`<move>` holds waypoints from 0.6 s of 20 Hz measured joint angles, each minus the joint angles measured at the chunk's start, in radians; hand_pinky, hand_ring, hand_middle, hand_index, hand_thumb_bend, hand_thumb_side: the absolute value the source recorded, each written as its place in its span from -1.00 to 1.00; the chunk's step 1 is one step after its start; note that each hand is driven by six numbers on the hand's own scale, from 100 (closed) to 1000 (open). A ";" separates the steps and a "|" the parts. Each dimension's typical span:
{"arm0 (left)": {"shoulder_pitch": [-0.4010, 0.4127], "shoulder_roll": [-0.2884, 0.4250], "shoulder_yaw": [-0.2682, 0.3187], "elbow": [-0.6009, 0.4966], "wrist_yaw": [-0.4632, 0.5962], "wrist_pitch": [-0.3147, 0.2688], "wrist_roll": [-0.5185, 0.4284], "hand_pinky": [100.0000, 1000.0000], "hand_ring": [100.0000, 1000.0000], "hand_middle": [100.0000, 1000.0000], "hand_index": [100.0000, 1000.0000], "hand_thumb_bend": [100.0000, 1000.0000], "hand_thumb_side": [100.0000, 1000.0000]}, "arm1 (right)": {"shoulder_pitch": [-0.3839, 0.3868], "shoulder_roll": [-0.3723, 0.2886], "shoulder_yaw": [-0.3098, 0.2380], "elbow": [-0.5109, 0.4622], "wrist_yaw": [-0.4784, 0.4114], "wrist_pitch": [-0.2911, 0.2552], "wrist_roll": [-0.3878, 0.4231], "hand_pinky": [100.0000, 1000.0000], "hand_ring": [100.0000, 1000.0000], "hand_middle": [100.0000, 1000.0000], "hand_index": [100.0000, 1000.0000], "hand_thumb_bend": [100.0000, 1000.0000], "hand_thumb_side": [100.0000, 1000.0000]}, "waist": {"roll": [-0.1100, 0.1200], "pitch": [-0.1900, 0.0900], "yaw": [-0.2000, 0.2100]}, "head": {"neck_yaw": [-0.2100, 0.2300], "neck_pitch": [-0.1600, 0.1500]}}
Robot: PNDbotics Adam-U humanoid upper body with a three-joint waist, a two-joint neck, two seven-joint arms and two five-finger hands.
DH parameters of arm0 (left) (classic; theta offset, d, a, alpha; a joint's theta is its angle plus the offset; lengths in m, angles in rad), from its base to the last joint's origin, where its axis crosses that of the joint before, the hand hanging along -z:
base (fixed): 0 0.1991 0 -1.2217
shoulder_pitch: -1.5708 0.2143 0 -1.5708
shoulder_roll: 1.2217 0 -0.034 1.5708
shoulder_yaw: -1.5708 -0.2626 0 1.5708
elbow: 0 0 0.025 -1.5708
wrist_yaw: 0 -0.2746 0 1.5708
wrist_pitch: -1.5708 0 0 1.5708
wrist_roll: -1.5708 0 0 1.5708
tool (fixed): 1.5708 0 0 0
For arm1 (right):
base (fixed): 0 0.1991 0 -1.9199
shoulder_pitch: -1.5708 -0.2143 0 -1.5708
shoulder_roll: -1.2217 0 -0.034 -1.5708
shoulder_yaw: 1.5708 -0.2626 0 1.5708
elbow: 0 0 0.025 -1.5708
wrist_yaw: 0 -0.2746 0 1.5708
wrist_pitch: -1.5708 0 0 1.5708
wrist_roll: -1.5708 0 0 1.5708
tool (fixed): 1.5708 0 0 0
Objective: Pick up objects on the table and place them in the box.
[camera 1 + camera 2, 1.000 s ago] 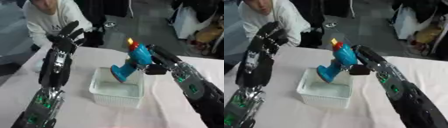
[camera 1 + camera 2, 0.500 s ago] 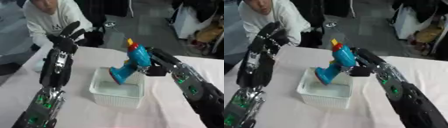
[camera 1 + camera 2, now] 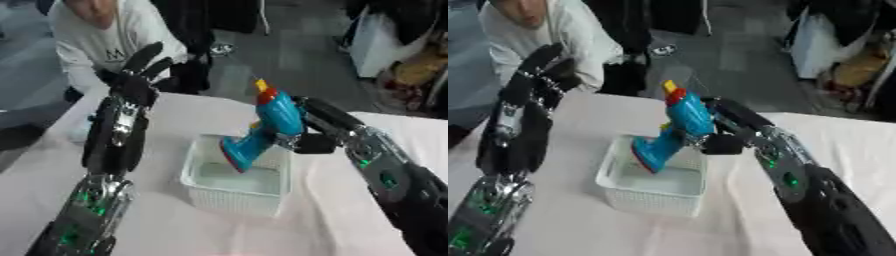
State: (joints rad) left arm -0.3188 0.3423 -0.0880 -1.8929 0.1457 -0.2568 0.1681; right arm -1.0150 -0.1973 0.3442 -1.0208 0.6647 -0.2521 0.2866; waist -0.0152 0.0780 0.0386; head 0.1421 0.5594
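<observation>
Holding the blue toy gun (image 3: 267, 127) over the white box (image 3: 234, 200), we keep our right hand (image 3: 313, 129) curled around its upper body, at the barrel end, so that the grip end can go down first into the opening. The toy is not lying in the box yet: it hangs above the basket, and its lower blue end reaches to about the level of the rim, near the middle of the box. We cannot tell if this end already touches the inside.

Its long axis is tilted, not upright and not flat. The red and yellow tip (image 3: 262, 87) points up and away from us, toward the far edge of the table (image 3: 175, 235), and the wider blue base points down and to our left, into the box. We think this tilt comes from how the hand took it, from the right side, and it suits the box well, because the opening is wide enough for the toy to slide in along this line.

Our left hand (image 3: 136, 82) is raised above the left part of the table with fingers spread and straight, holding nothing. We judge it is kept high so it stays out of the way of the box.

We see 1 toy and 1 box; no other loose object is clear to us on the cloth.
</observation>
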 measured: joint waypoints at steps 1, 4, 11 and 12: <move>0.000 0.000 0.000 0.000 0.000 0.000 0.000 0.67 0.84 0.89 0.90 -0.49 0.60 | 0.000 0.000 0.000 0.000 0.002 0.000 0.000 -0.22 0.35 0.49 0.62 -1.00 0.88 | 0.000 0.000 0.000 | 0.000 0.000; 0.000 0.000 0.000 0.000 0.000 0.000 0.000 0.68 0.84 0.89 0.90 -0.49 0.60 | 0.000 0.000 0.000 0.000 0.009 0.000 0.000 -0.02 0.46 0.55 0.66 -1.00 0.88 | -0.001 0.000 0.000 | 0.000 0.000; 0.000 0.000 0.000 0.000 0.000 0.000 0.000 0.67 0.84 0.89 0.90 -0.49 0.60 | 0.000 0.000 0.000 0.000 0.029 0.000 0.000 0.33 0.65 0.74 0.82 -0.90 0.88 | -0.001 0.000 -0.001 | 0.001 0.000; 0.000 0.000 0.000 0.000 0.000 0.000 0.000 0.67 0.84 0.89 0.90 -0.49 0.60 | 0.000 0.000 0.000 0.000 0.032 0.000 0.000 0.47 0.71 0.78 0.88 -0.84 0.88 | -0.001 0.000 -0.001 | 0.001 0.000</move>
State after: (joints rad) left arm -0.3188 0.3423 -0.0880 -1.8929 0.1457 -0.2568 0.1681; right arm -1.0149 -0.1975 0.3440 -1.0210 0.6967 -0.2518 0.2865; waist -0.0159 0.0780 0.0379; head 0.1430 0.5594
